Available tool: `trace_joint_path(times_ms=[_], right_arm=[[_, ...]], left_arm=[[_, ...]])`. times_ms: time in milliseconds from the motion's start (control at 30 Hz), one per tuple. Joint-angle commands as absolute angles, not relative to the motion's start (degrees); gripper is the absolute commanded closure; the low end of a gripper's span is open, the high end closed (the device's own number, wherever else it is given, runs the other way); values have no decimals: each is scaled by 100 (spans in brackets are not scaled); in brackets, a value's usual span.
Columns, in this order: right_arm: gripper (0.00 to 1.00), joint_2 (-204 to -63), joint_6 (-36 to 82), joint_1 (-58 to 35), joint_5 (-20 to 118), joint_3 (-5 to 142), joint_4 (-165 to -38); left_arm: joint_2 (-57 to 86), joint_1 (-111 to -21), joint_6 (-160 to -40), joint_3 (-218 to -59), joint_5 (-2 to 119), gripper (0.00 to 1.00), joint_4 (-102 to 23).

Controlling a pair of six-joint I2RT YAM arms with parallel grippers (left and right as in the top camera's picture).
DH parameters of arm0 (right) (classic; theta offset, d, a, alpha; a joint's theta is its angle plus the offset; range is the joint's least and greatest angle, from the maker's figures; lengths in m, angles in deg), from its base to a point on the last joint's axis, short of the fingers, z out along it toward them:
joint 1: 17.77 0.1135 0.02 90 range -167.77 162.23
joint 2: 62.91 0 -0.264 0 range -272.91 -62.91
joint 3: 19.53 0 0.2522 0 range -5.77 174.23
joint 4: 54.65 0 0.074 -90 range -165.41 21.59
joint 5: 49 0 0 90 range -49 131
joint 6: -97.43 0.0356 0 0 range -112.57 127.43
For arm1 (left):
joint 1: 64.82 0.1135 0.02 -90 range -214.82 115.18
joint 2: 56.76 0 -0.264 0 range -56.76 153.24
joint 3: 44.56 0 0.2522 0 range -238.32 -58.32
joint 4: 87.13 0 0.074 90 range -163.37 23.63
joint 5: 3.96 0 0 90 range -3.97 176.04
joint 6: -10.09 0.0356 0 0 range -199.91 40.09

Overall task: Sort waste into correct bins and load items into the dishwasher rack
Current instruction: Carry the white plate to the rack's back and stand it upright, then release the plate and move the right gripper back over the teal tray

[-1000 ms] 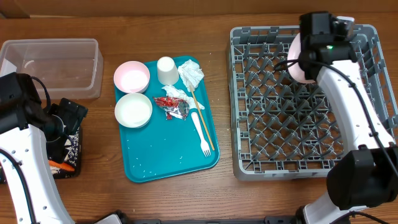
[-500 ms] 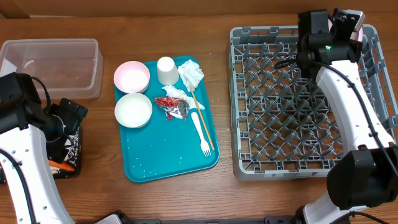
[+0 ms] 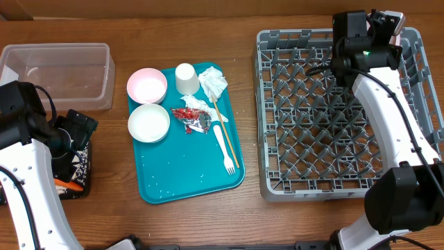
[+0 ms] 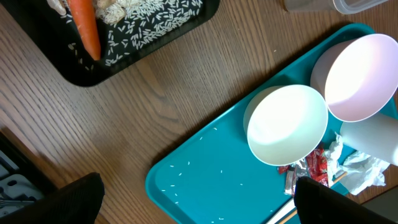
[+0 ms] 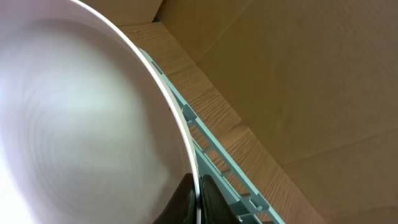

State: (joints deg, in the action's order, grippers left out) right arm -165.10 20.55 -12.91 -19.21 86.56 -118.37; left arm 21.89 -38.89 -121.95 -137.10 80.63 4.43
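My right gripper point(image 3: 386, 25) is shut on the rim of the round pink plate point(image 3: 397, 19), held on edge over the far right corner of the grey dishwasher rack point(image 3: 340, 160). In the right wrist view the fingers point(image 5: 198, 188) pinch the plate point(image 5: 74, 124) beside the rack's rim point(image 5: 219, 169). My left gripper point(image 3: 69, 149) is open and empty point(image 4: 199, 208) by the black tray point(image 3: 78, 186). That tray holds the carrot point(image 4: 84, 28) and rice point(image 4: 149, 22). Two bowls point(image 3: 146, 85) point(image 3: 148, 122), cup point(image 3: 185, 78), napkins point(image 3: 214, 82), foil wrapper point(image 3: 193, 118), fork point(image 3: 224, 147) and chopsticks point(image 3: 226, 132) lie on the teal tray.
The teal tray point(image 3: 184, 180) lies in the middle of the table, with loose rice grains on its near part. The clear tub point(image 3: 59, 73) stands at the far left. Brown cardboard stands behind the rack.
The right gripper has raised the plate a little and turned it slightly over the rack's far right corner. The left arm has not moved.
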Motion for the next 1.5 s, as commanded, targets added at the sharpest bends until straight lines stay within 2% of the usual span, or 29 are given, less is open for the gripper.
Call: trace_joint_path(times_ms=[0, 200, 1000, 1033, 1067, 1100, 1200, 1467], right_arm=[[96, -16565, 2040, -1302, -1945, 8486, -11725], [96, -16580, 1448, -1302, -1978, 8383, -11347], [96, -16585, 1299, -1160, -1665, 8230, -11410], [84, -16582, 1303, -1081, -1471, 8232, -11454], [67, -16578, 1299, -1033, -1272, 8239, -11522], [56, -16561, 1299, -974, -1046, 8248, -11609], [33, -16475, 1299, -847, -504, 8248, -11747], [3, -15909, 1343, -810, 1452, 8781, -12398]], left_arm=[[2165, -3865, -12191, -13798, 8023, 0, 434], [2165, -3863, -12191, -13798, 8023, 0, 434], [2165, -3863, -12191, -13798, 8023, 0, 434], [2165, -3863, -12191, -13798, 8023, 0, 434], [2165, -3863, -12191, -13798, 8025, 0, 434], [2165, -3863, -12191, -13798, 8023, 0, 434], [2165, -3865, -12191, -13798, 8023, 0, 434], [2165, -3863, -12191, -13798, 8023, 0, 434]])
